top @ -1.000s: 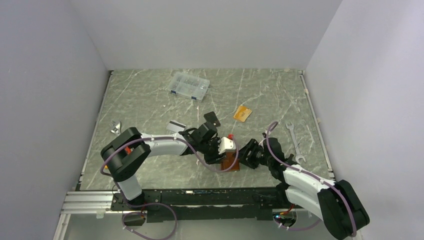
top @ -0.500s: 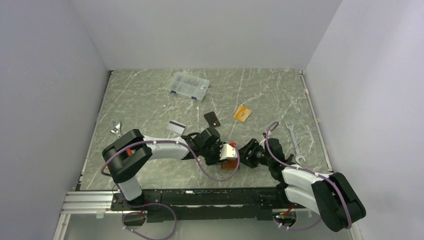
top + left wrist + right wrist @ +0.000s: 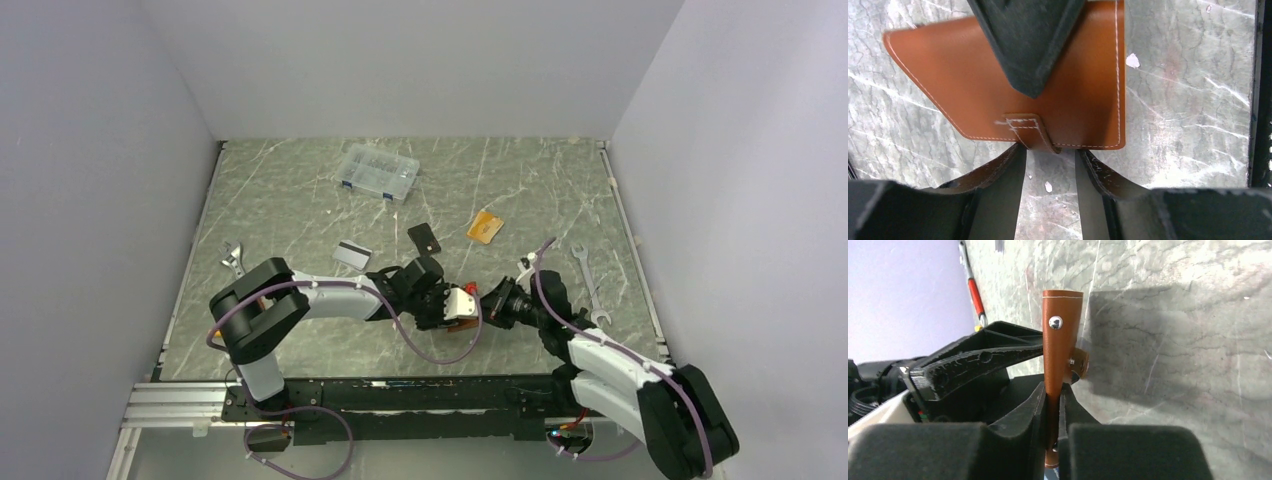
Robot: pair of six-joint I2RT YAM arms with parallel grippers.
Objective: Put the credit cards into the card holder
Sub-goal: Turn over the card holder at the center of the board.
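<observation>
The brown leather card holder (image 3: 973,75) is upright between the two arms, seen edge-on in the right wrist view (image 3: 1060,335). My right gripper (image 3: 1053,402) is shut on its near edge. My left gripper (image 3: 1050,150) is open, with the holder's snap strap (image 3: 1030,131) just at its fingertips and bare table showing between the fingers. In the top view only a sliver of the holder (image 3: 463,322) shows between the left gripper (image 3: 452,305) and the right gripper (image 3: 487,303). A silver-grey credit card (image 3: 352,253) and an orange credit card (image 3: 485,227) lie flat farther back.
A small flat black rectangle (image 3: 424,238) lies between the two cards. A clear compartment box (image 3: 378,171) stands at the back. One wrench (image 3: 232,256) lies at the left, another (image 3: 590,285) at the right near the right arm.
My right gripper has closed on the card holder's edge and drawn slightly back. The left gripper came nearer and lower, then held still, its opening unchanged.
</observation>
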